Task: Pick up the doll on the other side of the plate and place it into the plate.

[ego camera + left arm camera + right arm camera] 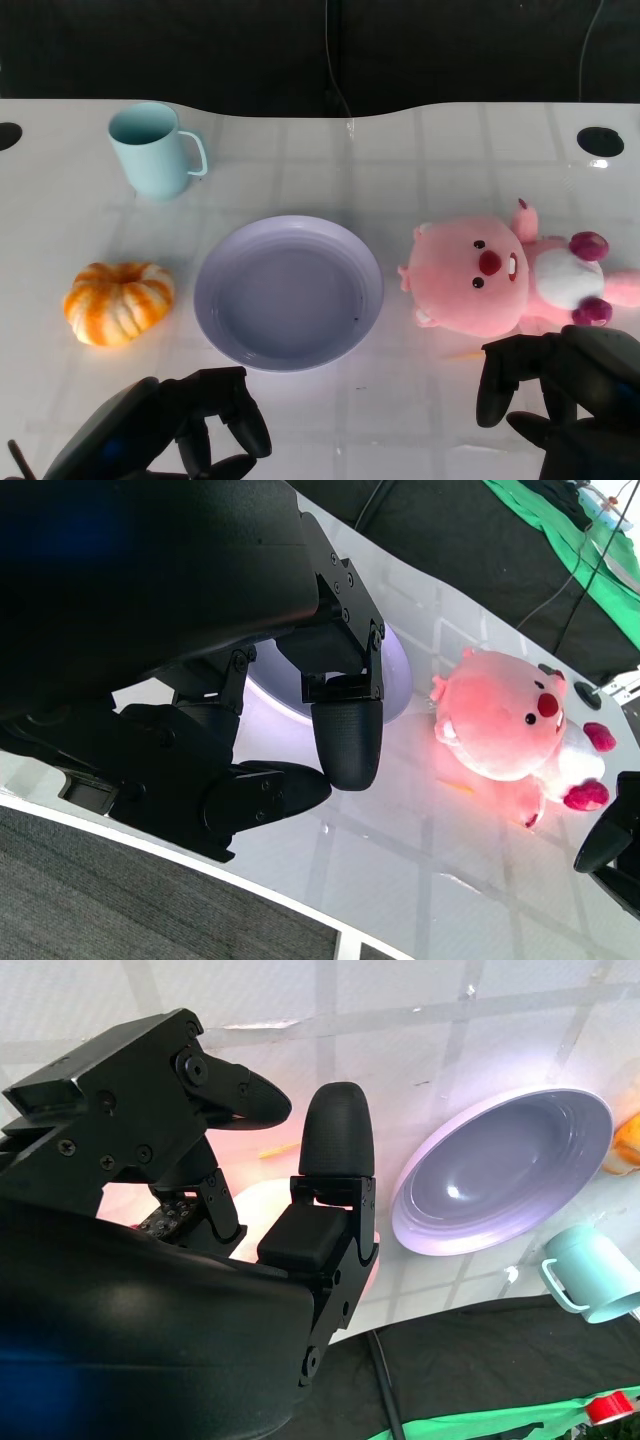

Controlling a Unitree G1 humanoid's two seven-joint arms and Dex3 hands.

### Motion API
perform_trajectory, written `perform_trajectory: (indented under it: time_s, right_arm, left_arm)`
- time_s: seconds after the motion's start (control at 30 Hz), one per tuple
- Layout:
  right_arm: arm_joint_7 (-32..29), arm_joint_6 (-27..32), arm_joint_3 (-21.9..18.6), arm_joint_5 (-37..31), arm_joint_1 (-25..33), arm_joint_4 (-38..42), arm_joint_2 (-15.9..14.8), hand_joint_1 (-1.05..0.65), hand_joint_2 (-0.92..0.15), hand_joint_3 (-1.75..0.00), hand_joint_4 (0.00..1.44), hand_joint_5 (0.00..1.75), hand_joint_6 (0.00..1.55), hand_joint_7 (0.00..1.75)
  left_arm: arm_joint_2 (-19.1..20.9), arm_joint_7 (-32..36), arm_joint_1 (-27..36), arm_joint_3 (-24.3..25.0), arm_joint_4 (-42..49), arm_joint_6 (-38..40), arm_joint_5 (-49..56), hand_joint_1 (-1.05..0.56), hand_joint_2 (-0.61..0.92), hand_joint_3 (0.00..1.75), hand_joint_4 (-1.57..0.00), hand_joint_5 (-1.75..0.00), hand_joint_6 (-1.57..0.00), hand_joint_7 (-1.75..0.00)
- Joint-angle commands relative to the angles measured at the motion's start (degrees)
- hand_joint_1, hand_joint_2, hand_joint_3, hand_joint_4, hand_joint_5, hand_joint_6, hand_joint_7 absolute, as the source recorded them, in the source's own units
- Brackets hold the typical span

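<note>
While the doll is lying untouched beside the plate | right hand is hovering near, fingers apart, holding nothing | pickup and placing are pending.

In the right wrist view, the pink plush doll is mostly hidden behind the black right hand; the orange striped pumpkin is cut off by the edge

Pink plush doll with red nose and white belly, lying face-up just right of the round lavender plate, which sits upright, nothing in it.
</note>
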Motion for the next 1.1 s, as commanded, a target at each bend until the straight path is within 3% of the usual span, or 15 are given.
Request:
perform_trajectory:
  time_s: [0.03, 1.1]
  right_arm:
    - [-0.03, -0.06, -0.27, 0.23, -0.29, -0.12, -0.67, -0.1, -0.5, -0.93, 0.86, 1.67, 0.87, 1.11]
    - [-0.73, -0.46, -0.46, 0.27, -0.57, 0.19, -0.23, -0.11, -0.49, -0.96, 0.86, 1.67, 0.87, 1.1]
  left_arm:
    - [0.79, -0.55, -0.07, 0.4, -0.04, -0.19, -0.1, -0.27, 0.75, 0.68, -0.63, -1.75, -0.65, -1.29]
    - [0.97, -0.68, -0.32, 0.64, 0.52, -0.49, -0.39, -0.26, 0.76, 0.65, -0.63, -1.75, -0.65, -1.27]
